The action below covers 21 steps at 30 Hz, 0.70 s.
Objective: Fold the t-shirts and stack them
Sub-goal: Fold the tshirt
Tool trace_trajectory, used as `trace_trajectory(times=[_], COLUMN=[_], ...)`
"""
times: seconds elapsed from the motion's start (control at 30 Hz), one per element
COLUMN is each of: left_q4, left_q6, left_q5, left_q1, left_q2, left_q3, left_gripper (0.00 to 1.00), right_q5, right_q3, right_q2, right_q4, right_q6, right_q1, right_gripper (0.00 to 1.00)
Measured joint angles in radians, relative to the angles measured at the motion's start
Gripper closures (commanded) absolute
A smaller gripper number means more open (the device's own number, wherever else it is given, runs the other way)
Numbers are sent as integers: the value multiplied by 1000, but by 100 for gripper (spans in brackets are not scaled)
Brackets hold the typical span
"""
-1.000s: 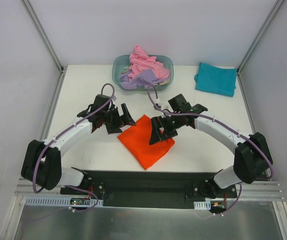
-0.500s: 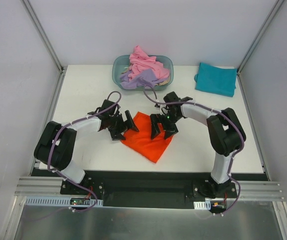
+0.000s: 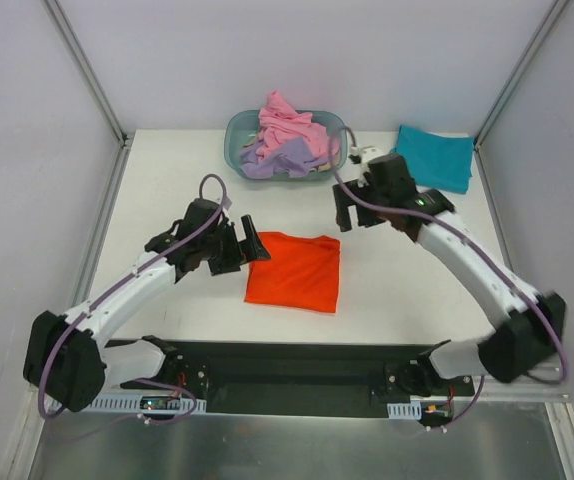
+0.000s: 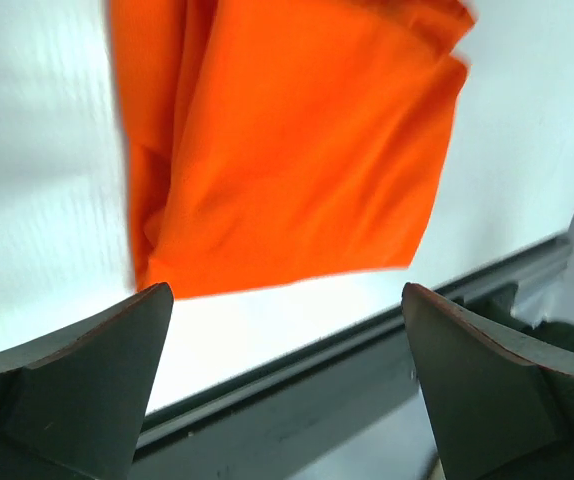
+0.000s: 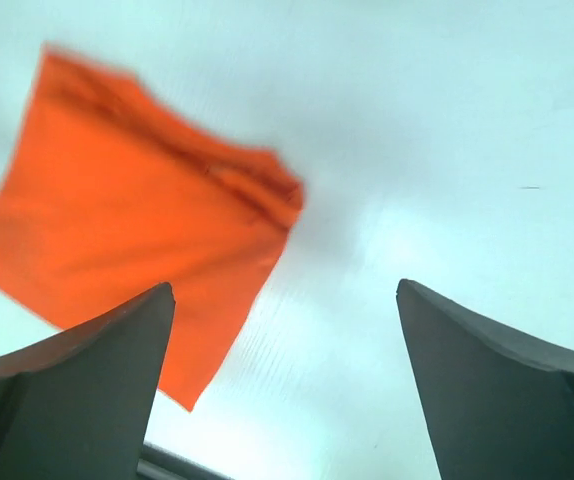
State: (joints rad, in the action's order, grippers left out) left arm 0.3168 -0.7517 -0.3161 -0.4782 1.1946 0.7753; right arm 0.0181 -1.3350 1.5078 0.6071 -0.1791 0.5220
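- Orange tee (image 3: 294, 271) lies folded flat on the table (image 3: 167, 180), near the front edge.
- Left gripper (image 3: 250, 242) is spread wide, holding nothing, just beside the tee's left edge.
- Right gripper (image 3: 353, 216) is spread too, empty, beyond the tee's far corner.

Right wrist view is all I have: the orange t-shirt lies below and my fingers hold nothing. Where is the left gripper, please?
Observer: The left gripper is open beside the left edge of the orange t-shirt, holding nothing.
Operator: Is any shirt folded aside?
Observer: Yes, a folded teal t-shirt lies at the far right corner of the table.
Operator: And the others?
Observer: A pink t-shirt and a lavender t-shirt are heaped in the tub at the far edge.
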Motion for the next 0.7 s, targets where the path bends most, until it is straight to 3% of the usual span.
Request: trace_trajectory(times=[0.1, 0.2, 0.27, 0.4, 0.5, 0.6, 0.63, 0.7], left_q4=[26, 42, 50, 54, 64, 63, 61, 52], left_q6=[35, 69, 96, 131, 157, 169, 170, 170], left_q5=[106, 164, 169, 167, 150, 137, 132, 112], left_q1=[0, 2, 2, 7, 27, 48, 52, 59], left_q2=[-34, 23, 109, 293, 414, 483, 501, 526], left_q3=[63, 123, 167, 224, 244, 252, 254, 256], left_gripper=[1, 1, 2, 21, 25, 30, 39, 42], right_q5=[-149, -235, -242, -179, -109, -42, -19, 22], right_q3=[113, 189, 198, 229, 256, 273, 277, 283], right_q2=[-270, -412, -394, -265, -142, -72, -56, -29], right_q4=[-90, -125, -123, -116, -79, -71, -72, -74], right_q6=[60, 110, 143, 194, 229, 258, 269, 290], right_q1=[-6, -31, -44, -46, -45, -46, -46, -46], right_gripper=[3, 3, 3, 2, 2, 2, 1, 1])
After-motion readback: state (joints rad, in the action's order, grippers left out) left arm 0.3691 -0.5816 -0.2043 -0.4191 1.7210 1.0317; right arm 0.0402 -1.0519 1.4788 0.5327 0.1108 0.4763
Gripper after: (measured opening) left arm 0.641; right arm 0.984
